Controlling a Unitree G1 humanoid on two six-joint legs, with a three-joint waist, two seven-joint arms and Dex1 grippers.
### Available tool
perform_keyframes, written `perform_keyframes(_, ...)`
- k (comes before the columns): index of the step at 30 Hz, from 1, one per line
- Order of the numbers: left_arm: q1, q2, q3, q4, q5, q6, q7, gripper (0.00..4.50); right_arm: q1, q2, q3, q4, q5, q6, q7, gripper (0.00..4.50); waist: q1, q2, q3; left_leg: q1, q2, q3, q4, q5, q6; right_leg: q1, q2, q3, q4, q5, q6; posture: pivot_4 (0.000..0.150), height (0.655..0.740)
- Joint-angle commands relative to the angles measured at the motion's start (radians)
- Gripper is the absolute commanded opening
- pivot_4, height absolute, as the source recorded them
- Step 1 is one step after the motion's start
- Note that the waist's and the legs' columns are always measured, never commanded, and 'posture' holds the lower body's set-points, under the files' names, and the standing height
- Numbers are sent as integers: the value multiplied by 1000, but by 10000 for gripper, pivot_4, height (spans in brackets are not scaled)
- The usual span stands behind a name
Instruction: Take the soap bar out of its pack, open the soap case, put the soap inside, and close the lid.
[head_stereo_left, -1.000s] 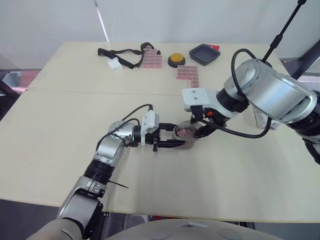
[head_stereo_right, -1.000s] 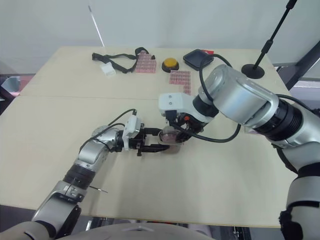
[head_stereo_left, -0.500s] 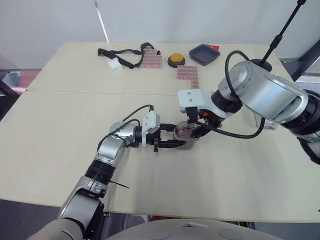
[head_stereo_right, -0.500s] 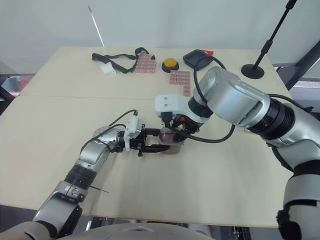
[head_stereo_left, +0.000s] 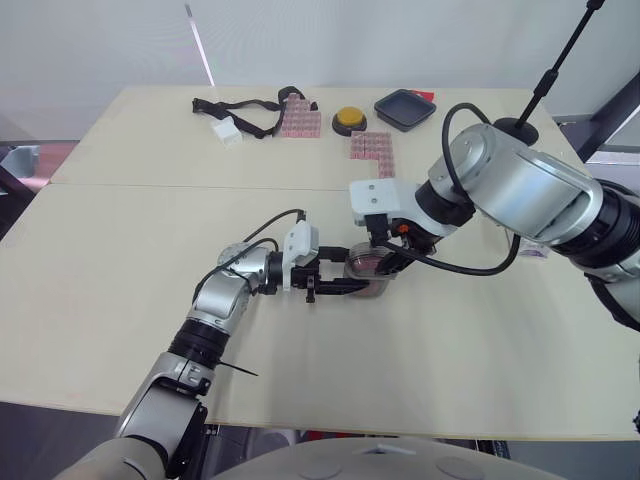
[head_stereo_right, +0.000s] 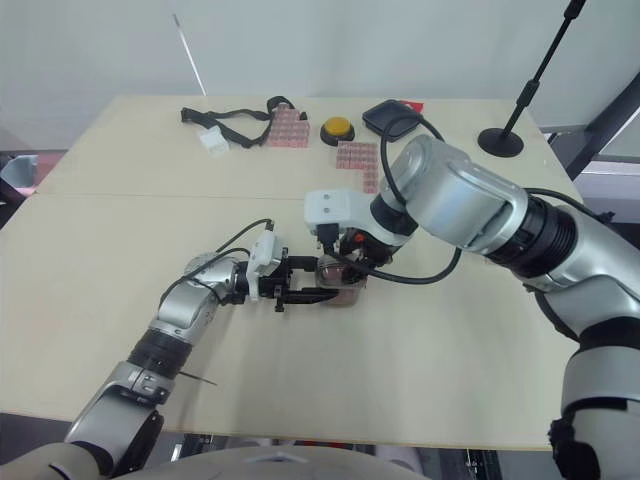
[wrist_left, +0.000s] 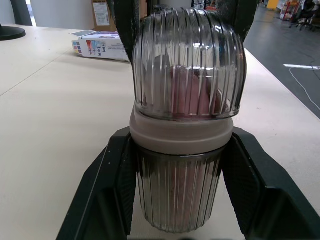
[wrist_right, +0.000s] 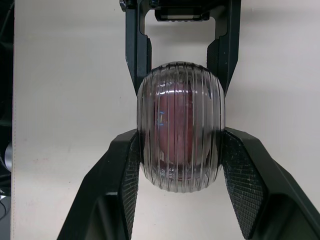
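Note:
The soap case (head_stereo_left: 366, 273) is held up above the table's middle, a ribbed clear tub with a domed ribbed lid (wrist_left: 189, 60) seated on its pale rim. Pink soap (wrist_right: 175, 135) shows through the lid. My left gripper (head_stereo_left: 352, 284) reaches in from the left and is shut on the case's lower half, one finger (wrist_left: 112, 185) on each side. My right gripper (head_stereo_left: 384, 263) comes down from above and is shut on the lid, its fingers (wrist_right: 126, 175) pressed to both sides. The soap pack (wrist_left: 98, 47) lies on the table beyond the case.
Along the table's far edge lie a black strap (head_stereo_left: 245, 105), two pink block sheets (head_stereo_left: 301, 122) (head_stereo_left: 372, 149), a yellow button (head_stereo_left: 349, 119) and a black tray (head_stereo_left: 405, 108). A stand's round base (head_stereo_left: 516, 125) sits at the far right.
My right gripper and forearm have edged a little to the left over the case. The left arm and the case have stayed put.

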Motion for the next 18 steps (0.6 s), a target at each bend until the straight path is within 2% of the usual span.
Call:
perform_keyframes(1, -20, -7, 13, -37, -18, -23, 2, 19284, 15, 15, 32, -3, -16, -4, -19, 19216, 0, 0, 0, 0, 0, 0, 0, 0, 0, 0, 0, 0, 0, 0, 0, 1500, 7400)
perform_keyframes(14, -15, -7, 8, -41, -15, -29, 5, 19284, 47, 26, 42, 26, -36, -8, -33, 19216, -8, -1, -1, 5, 0, 0, 0, 1, -1, 5, 0, 0, 0, 0, 0, 1500, 7400)
perform_keyframes(18, -15, -5, 8, -40, -15, -32, 4, 19284, 55, 40, 34, 45, -41, -6, -41, 19216, -13, -1, -1, 12, 0, 0, -2, 1, -1, 11, 0, 0, -3, 0, 0, 1500, 7400)
